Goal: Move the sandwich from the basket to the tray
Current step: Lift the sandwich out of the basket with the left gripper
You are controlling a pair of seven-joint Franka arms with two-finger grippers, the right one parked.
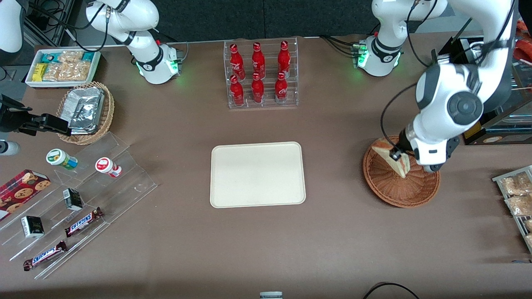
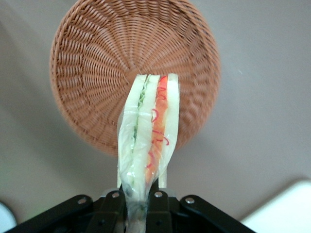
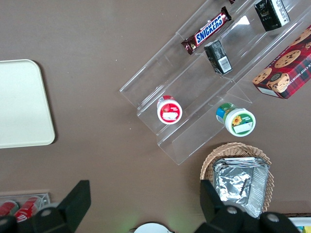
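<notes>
My left gripper (image 1: 395,155) is shut on the sandwich (image 1: 401,167), a pale bread wedge in clear wrap. It holds the wedge lifted above the round reddish-brown basket (image 1: 399,192). In the left wrist view the sandwich (image 2: 148,131) hangs from between the gripper (image 2: 141,206) fingers, its red-orange and green filling edge facing the camera. The basket (image 2: 92,73) lies below it with nothing inside. The cream tray (image 1: 257,174) lies flat mid-table toward the parked arm's end from the basket. A corner of the tray (image 2: 286,211) shows in the wrist view. The tray (image 3: 22,104) is bare.
A clear rack of red bottles (image 1: 261,74) stands farther from the front camera than the tray. A tan foil-packet basket (image 1: 85,112), a white snack bin (image 1: 62,66) and an acrylic snack shelf (image 1: 83,187) sit toward the parked arm's end. Snack packets (image 1: 517,195) lie at the working arm's end.
</notes>
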